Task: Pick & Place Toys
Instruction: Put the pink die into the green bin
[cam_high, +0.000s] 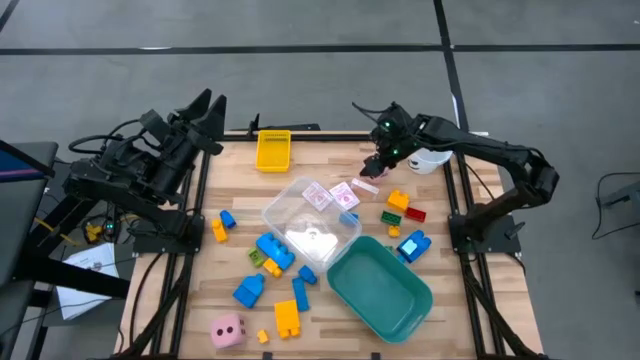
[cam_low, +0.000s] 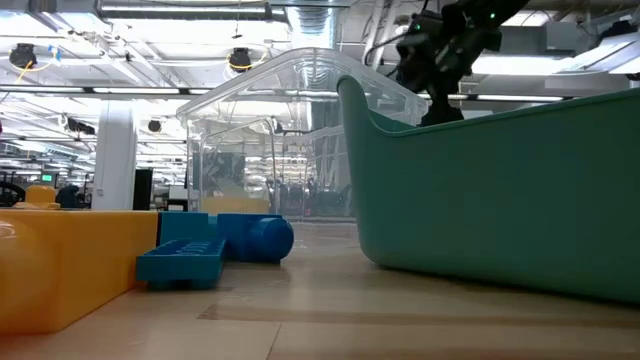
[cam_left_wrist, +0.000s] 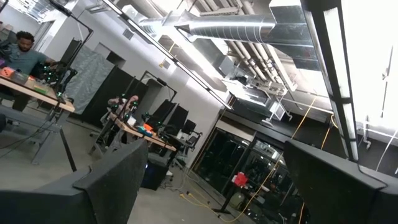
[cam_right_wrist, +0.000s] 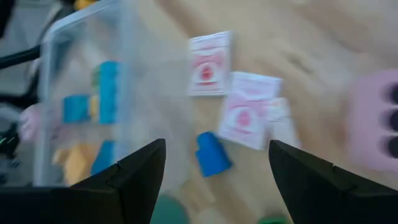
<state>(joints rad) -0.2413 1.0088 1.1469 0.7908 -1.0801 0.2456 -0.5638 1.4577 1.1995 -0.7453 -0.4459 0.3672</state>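
My right gripper (cam_high: 375, 168) hangs open and empty over the table's far middle. Below it, in the right wrist view, its fingers (cam_right_wrist: 134, 171) frame two pink-white cards (cam_right_wrist: 249, 109), a small blue brick (cam_right_wrist: 212, 152) and a pink dark-dotted die (cam_right_wrist: 376, 121). These lie on the wood beside the clear tub (cam_high: 310, 215). The cards (cam_high: 330, 194) and die (cam_high: 365, 186) also show from above. More bricks in blue, yellow, red and green (cam_high: 275, 250) lie scattered. A second pink die (cam_high: 228, 330) sits near left. My left gripper (cam_high: 212, 103) is open and parked off the far left edge.
A teal tub (cam_high: 380, 285) stands near right of centre and fills the right of the low view (cam_low: 500, 190). A yellow tray (cam_high: 273, 150) lies at the far edge. A white cup (cam_high: 432, 160) stands under my right arm. Bricks (cam_high: 405, 205) lie right of the clear tub.
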